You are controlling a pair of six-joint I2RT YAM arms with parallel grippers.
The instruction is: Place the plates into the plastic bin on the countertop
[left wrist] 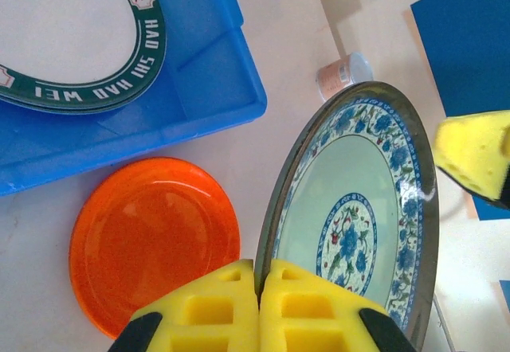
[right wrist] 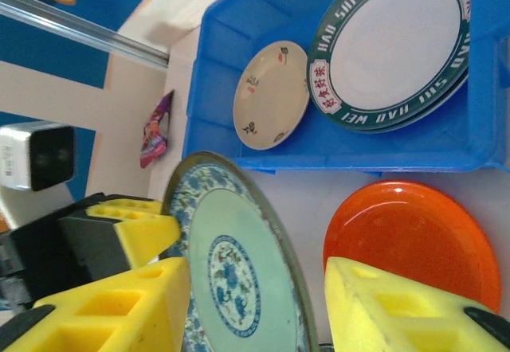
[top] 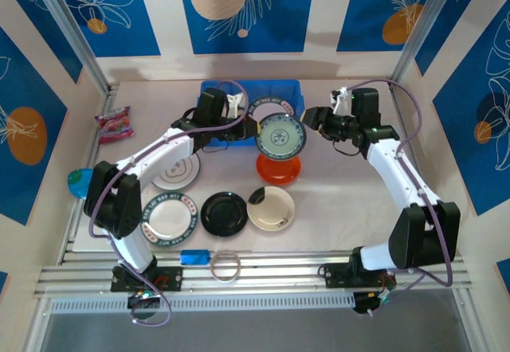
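one ring (top: 225, 266), one lid (top: 194, 256), five plates (top: 223, 213) flat, one teal plate (top: 280, 135) aloft

I list the bin (top: 275, 88) at the far centre of the countertop (top: 335, 201), with a plate stack (right wrist: 390, 45) and a smaller plate (right wrist: 271, 93) side by side in it. Just before it, a tilted plate (top: 280, 135) stands above a flat plate (top: 278, 172); nearer me, three plates (top: 223, 213) in a row, a fourth plate (top: 175, 173) behind its left end.
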